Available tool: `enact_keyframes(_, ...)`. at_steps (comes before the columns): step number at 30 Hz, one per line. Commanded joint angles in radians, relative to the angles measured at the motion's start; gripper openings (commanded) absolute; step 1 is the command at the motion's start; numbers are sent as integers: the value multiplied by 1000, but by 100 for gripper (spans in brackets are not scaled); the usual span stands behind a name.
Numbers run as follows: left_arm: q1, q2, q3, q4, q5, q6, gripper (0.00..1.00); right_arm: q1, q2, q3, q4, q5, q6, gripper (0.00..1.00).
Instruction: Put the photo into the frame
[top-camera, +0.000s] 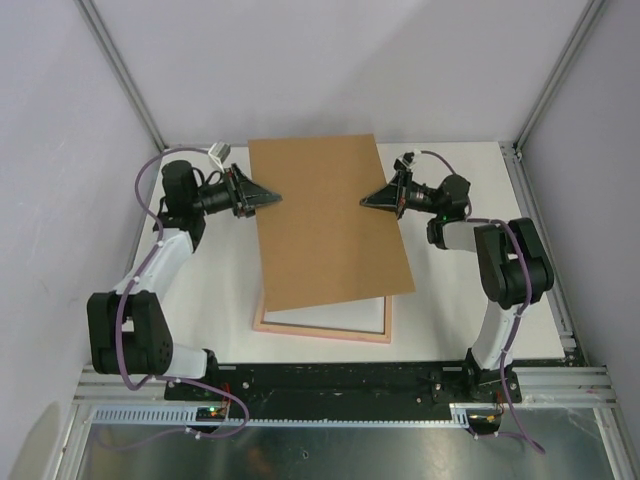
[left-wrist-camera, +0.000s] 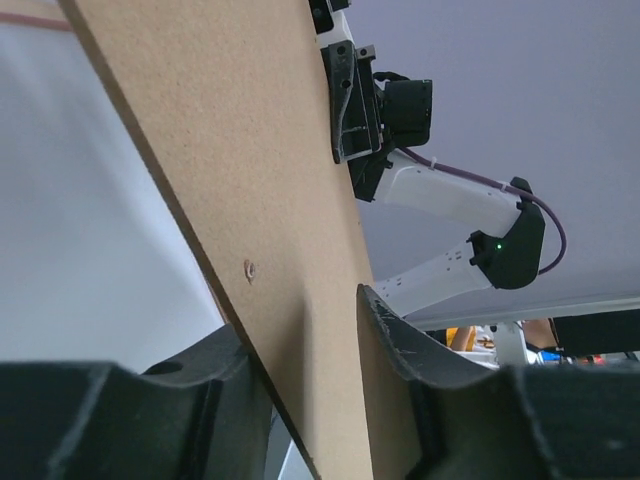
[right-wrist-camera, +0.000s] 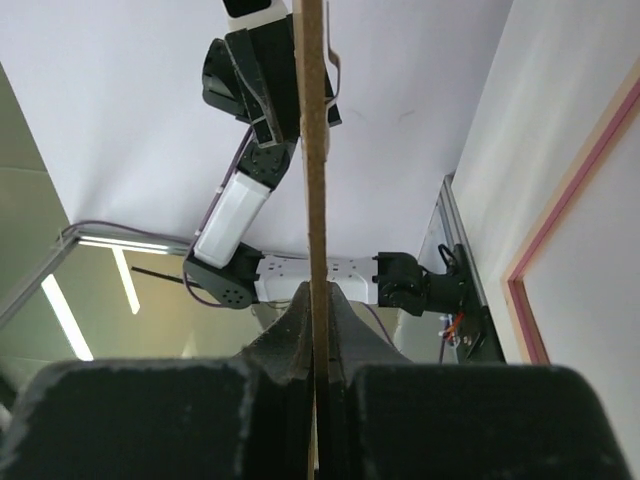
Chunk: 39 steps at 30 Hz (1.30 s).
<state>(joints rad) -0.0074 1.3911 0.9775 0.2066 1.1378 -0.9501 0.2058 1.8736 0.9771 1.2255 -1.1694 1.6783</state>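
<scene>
The photo, a plain brown board (top-camera: 325, 220), hangs tilted over the table, its near edge low over the frame (top-camera: 320, 332). The frame is pale pink, lies flat near the arm bases and shows white inside. My right gripper (top-camera: 368, 200) is shut on the board's right edge; in the right wrist view both fingers (right-wrist-camera: 340, 330) press the thin board (right-wrist-camera: 313, 150). My left gripper (top-camera: 272, 198) is at the board's left edge. Its jaws (left-wrist-camera: 300, 330) straddle the slanted board (left-wrist-camera: 250, 150) and stand much wider than the board is thick. The photo is visible in every view.
The white table top (top-camera: 220, 290) lies under the frame, whose pink rail (right-wrist-camera: 570, 190) also shows in the right wrist view. Purple-grey walls close in the back and sides. A black rail (top-camera: 340, 380) carries both arm bases at the near edge.
</scene>
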Motion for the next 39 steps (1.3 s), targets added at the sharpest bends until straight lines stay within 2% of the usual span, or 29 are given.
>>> enact_keyframes(1,4,-32,-23,55,27,-20,36,6,24,0,295,-15,97,0)
enact_keyframes(6,4,-27,-23,13,7,13,20,7,19,1,279,-30,70,0)
enact_keyframes(8,4,-26,-9,-35,-9,42,7,9,12,0,251,-38,40,0)
enact_keyframes(9,4,-27,-5,-54,-17,52,4,8,8,0,216,-42,11,0)
enact_keyframes(10,4,-33,-2,-68,-24,57,2,7,-1,0,183,-45,-17,2)
enact_keyframes(11,4,-37,1,-79,-38,59,1,6,-11,1,115,-46,-72,8)
enact_keyframes(13,4,-51,5,-100,-66,59,0,-1,-50,2,-131,-30,-259,29)
enact_keyframes(15,4,-74,5,-117,-106,54,0,-10,-113,34,-571,39,-590,46)
enact_keyframes(16,4,-87,6,-124,-126,52,0,-12,-147,90,-882,138,-814,54)
enact_keyframes(18,4,-115,5,-140,-182,48,0,4,-188,180,-1273,362,-1089,64)
enact_keyframes(21,4,-162,5,-161,-259,48,0,-4,-241,222,-1483,577,-1186,73)
enact_keyframes(25,-2,-225,1,-189,-370,42,0,-9,-347,239,-1608,856,-1208,78)
enact_keyframes(27,-16,-260,3,-221,-448,38,0,26,-411,269,-1669,1004,-1221,80)
enact_keyframes(29,-42,-297,9,-261,-547,29,0,104,-467,316,-1729,1161,-1236,81)
enact_keyframes(33,-144,-346,37,-334,-797,-5,0,351,-539,414,-1830,1481,-1266,82)
enact_keyframes(39,-342,-336,103,-450,-1123,-115,0,850,-524,529,-1893,1910,-1344,83)
